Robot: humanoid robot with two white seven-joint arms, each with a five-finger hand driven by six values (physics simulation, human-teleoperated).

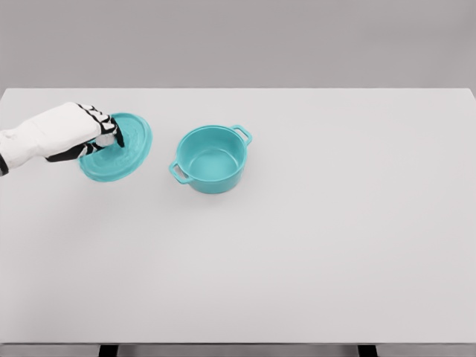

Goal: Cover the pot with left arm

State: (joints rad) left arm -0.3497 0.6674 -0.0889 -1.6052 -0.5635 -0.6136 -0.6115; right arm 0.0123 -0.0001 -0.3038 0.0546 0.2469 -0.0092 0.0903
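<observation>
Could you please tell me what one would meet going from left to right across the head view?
Left hand, gripping the lid → teal lid, tilted → open teal pot, standing on the white table.

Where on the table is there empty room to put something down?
The table is bare across its whole right half, right of the pot, and all along the near edge in front of the pot and lid. The crowded bit is the far left, where the left hand holds the tilted lid; only a narrow gap separates lid and pot.
</observation>
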